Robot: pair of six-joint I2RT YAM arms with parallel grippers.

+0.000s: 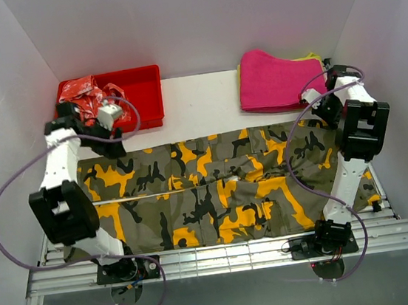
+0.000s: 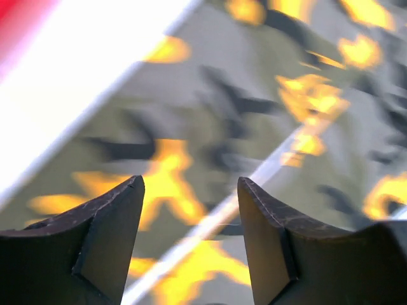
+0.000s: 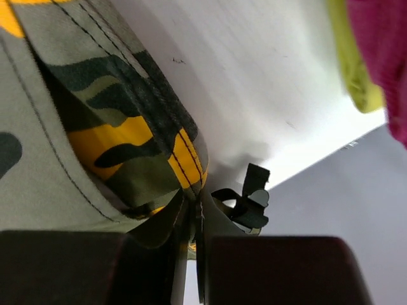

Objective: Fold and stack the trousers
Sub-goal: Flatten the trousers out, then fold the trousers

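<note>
Pinching stitched camouflage trousers (image 3: 51, 146), right fingers (image 3: 273, 270) pressed together, left fingers (image 2: 108, 241) spread above

Matt stitched cloth trousers (image 1: 217, 195); glossy plastic bin (image 1: 142, 94)

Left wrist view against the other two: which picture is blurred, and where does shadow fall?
Left wrist: trousers smeared by blur, fingers sharp. Right wrist: stitching crisp, pink cloth out of focus, soft shadow on the table beside the fold. Top external: sharp except for the moving left arm, and evenly lit.
</note>
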